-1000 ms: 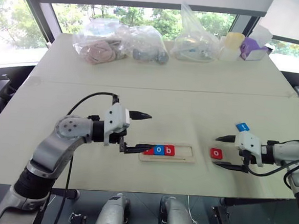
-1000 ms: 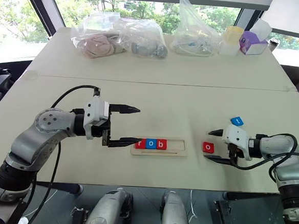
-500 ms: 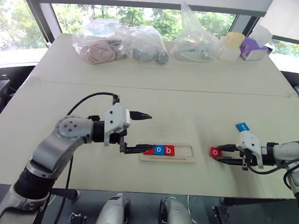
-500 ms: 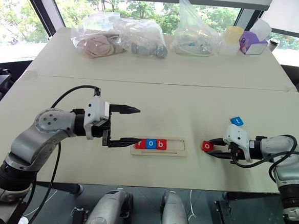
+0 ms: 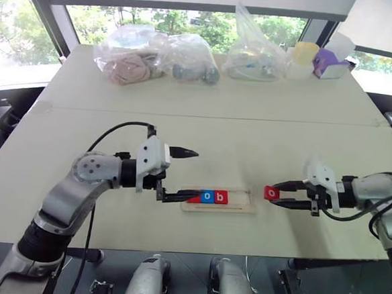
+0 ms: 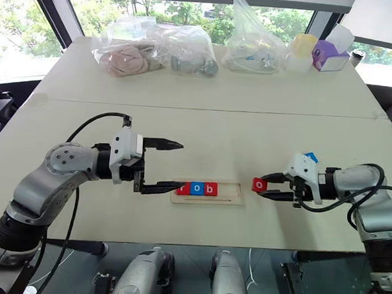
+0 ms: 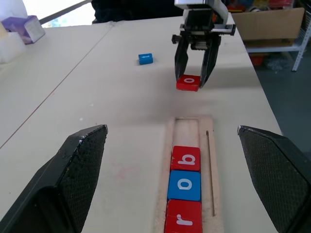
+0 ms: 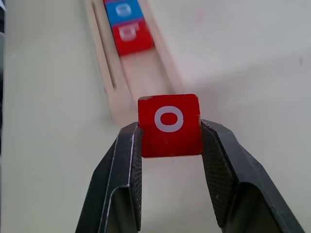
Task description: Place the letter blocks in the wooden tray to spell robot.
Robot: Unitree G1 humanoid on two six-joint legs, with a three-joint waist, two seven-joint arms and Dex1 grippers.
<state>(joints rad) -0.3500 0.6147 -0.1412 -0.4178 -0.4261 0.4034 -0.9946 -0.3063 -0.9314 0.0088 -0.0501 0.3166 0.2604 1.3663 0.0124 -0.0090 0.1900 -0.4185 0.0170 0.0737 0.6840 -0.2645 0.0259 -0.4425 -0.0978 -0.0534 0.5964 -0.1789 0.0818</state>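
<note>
The wooden tray [image 5: 241, 199] lies near the table's front edge with three letter blocks at its left end: red "r" [image 7: 183, 221], blue "o" [image 5: 208, 196] and red "b" [image 5: 222, 196]. Its right part is bare. My left gripper [image 5: 193, 174] stands open at the tray's left end, its lower finger lying over the "r" tile. A red "o" block [image 8: 169, 124] is held just off the tray's right end, slightly above the table, with my right gripper [image 5: 274, 193] shut on it. A blue block [image 7: 145, 58] lies on the table behind the right gripper.
Clear plastic bags [image 5: 158, 55] of items, a yellow cup [image 5: 306, 52] and a purple box [image 5: 331, 63] line the far edge. A seam [image 5: 205, 116] runs across the table. The front edge [image 5: 195, 253] is close below the tray.
My right gripper shut on the red "o" block, lifted it and carried it left toward the tray's right end. The left gripper has stayed put.
</note>
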